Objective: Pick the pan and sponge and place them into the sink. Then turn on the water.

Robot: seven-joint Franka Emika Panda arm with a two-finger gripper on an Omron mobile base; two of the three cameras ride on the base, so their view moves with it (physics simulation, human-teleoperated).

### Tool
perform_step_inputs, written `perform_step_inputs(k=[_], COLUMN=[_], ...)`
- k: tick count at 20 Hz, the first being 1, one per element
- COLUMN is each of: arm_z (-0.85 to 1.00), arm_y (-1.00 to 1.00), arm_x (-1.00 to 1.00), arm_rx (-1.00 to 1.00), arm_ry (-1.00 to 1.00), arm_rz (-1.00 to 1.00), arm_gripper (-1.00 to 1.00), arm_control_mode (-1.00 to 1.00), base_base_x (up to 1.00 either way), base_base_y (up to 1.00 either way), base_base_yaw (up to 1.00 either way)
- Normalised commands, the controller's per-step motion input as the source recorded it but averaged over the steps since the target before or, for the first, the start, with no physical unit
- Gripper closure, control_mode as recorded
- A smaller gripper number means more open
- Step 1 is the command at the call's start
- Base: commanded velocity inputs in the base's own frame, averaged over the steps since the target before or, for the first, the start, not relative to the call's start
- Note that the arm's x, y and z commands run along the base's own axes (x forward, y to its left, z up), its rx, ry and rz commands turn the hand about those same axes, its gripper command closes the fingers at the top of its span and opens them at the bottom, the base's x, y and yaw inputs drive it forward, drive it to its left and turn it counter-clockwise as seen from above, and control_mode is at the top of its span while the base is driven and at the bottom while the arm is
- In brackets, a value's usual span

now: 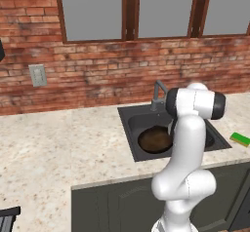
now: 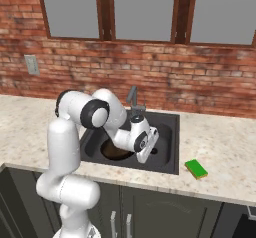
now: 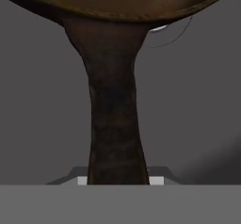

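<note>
Pan [image 1: 155,139] sits low in your sink [image 2: 167,124], end effector [image 3: 117,183] clamped on its handle for release; sponge [image 2: 196,169] waits on worktop [image 1: 58,138] at four o'clock.

- I see the pan [image 3: 113,124]: dull, dark brown, a bit rough.
- The sink [image 1: 134,124] looks smooth and matt.
- The sponge [image 2: 196,169] looks soft.
- The counter [image 1: 58,143] looks like speckled stone.
- The wall [image 1: 122,65] is rough brick.

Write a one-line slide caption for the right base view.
The gripper shut on the pan handle, lowering it into the sink; sponge waits on the counter.
</note>
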Motion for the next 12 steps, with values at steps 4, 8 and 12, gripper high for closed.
perform_step_inputs(k=[4, 8, 12], arm_z=[-0.49, -0.51, -0.52], arm_y=[0.00, 0.00, 0.00], arm_x=[0.19, 0.21, 0.03], arm_rx=[0.00, 0.00, 0.00], arm_ry=[0.00, 0.00, 0.00], arm_rz=[0.06, 0.05, 0.06], arm_gripper=[1.00, 1.00, 1.00], arm_control_mode=[-1.00, -1.00, -1.00], base_base_x=[0.00, 0.00, 0.00], base_base_y=[0.00, 0.00, 0.00], base_base_yaw=[0.00, 0.00, 0.00])
